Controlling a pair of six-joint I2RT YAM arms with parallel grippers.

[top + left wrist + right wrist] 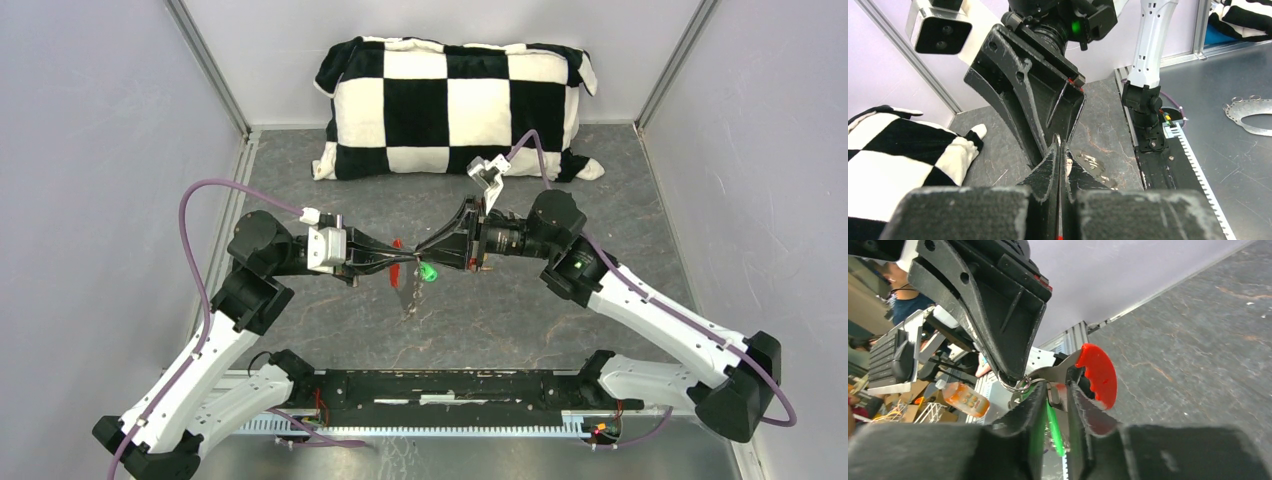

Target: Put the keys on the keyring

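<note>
The keyring hangs in mid-air at centre frame. Its red tag is just to the left, and its chain dangles toward the table. The left gripper is clamped on the keyring. The green key sits between the narrowly parted fingers of the right gripper; I cannot tell whether it is pinched. Both arms reach inward, tips nearly meeting.
</note>
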